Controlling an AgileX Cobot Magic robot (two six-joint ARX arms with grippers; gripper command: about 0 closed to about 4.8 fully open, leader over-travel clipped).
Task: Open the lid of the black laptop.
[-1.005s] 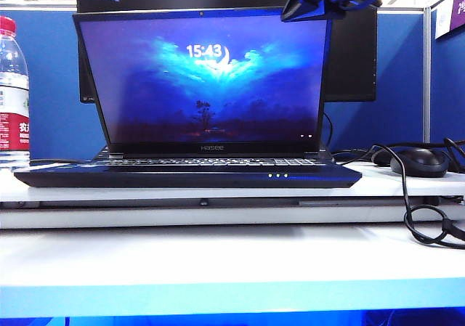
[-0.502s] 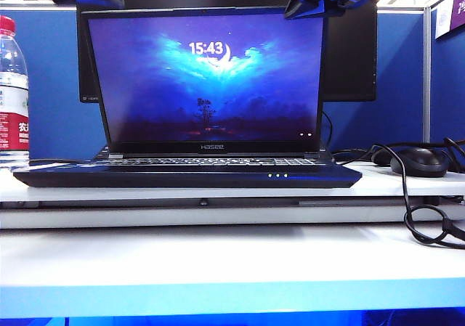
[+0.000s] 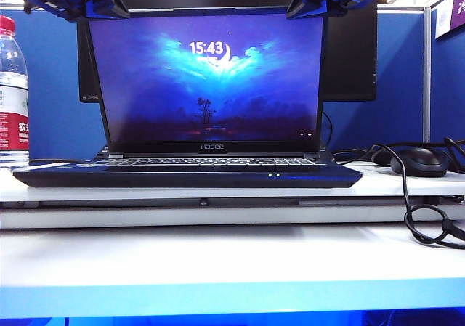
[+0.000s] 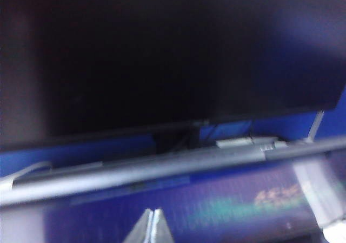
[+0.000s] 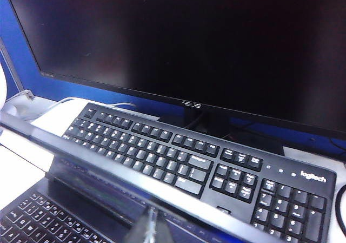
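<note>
The black laptop stands open on the white shelf, its lid raised nearly upright and showing a blue lock screen with 15:43. My left gripper hovers at the lid's top left corner. At the top right corner is my right gripper. In the blurred left wrist view the left gripper is shut, tips together just before the lid's top edge. The right gripper is shut too, over the lid edge and the laptop's own keys. Neither holds anything.
A large black monitor stands behind the laptop, with a separate black keyboard under it. A water bottle stands at the left. A black mouse and looping cable lie at the right.
The lid has swung further back, from leaning forward to nearly upright. My left gripper has come down and right to the lid's top left corner. The right gripper barely shifted.
</note>
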